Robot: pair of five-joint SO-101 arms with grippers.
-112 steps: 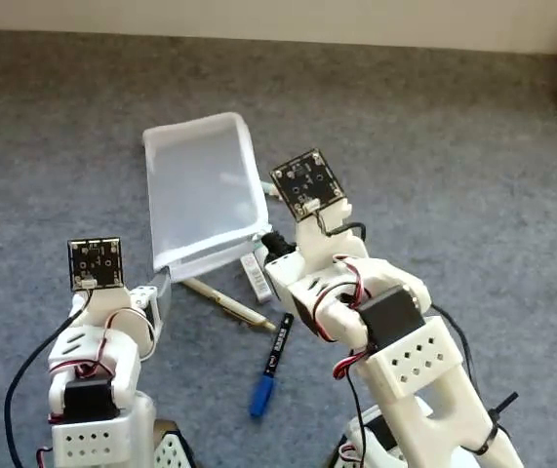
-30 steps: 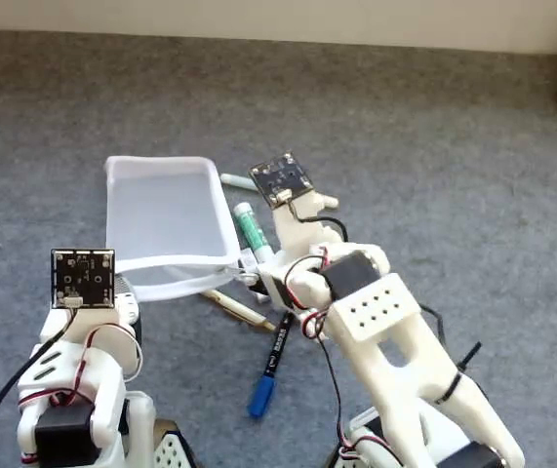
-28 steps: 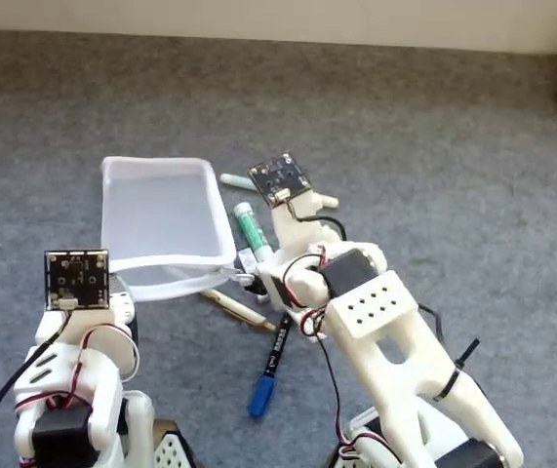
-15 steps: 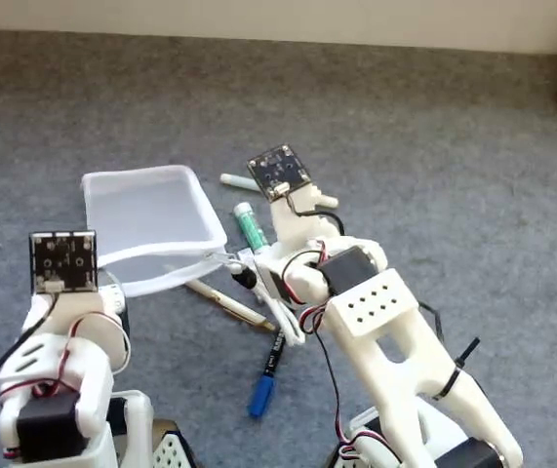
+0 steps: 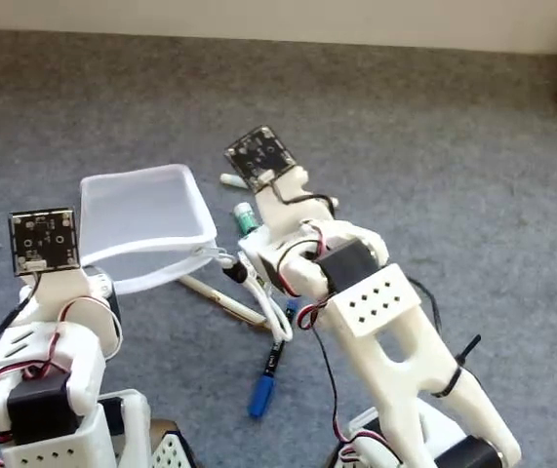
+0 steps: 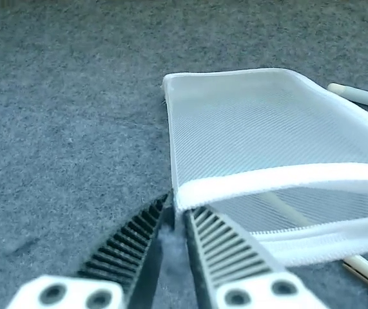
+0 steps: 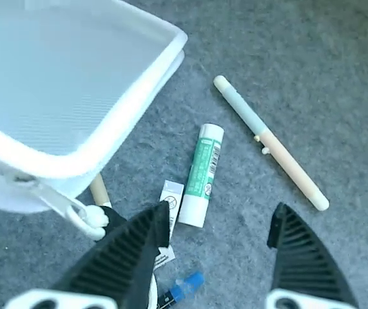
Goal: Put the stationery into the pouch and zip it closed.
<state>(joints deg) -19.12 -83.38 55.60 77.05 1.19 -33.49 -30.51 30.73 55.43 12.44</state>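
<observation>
The white mesh pouch [image 5: 141,216] lies on the grey carpet with its mouth open. My left gripper [image 6: 177,209] is shut on the pouch [image 6: 267,129] at the corner of its rim. My right gripper [image 7: 221,225] is open above a green glue stick [image 7: 204,167], with nothing between its fingers. The pouch's zip pull [image 7: 74,209] hangs at the rim's other end. A cream pen [image 7: 271,145] lies beyond the glue stick [image 5: 247,218]. A beige pen [image 5: 224,300] pokes out from under the pouch. A black marker with a blue cap [image 5: 268,378] lies nearer the arm bases.
A small white labelled piece [image 7: 169,199] lies beside the glue stick. Grey carpet [image 5: 454,146] stretches open to the right and far side. The right arm's body [image 5: 376,302] hangs over the stationery.
The left gripper has dragged the pouch leftward. The right arm has moved a little forward, and now covers part of the glue stick in the high view.
</observation>
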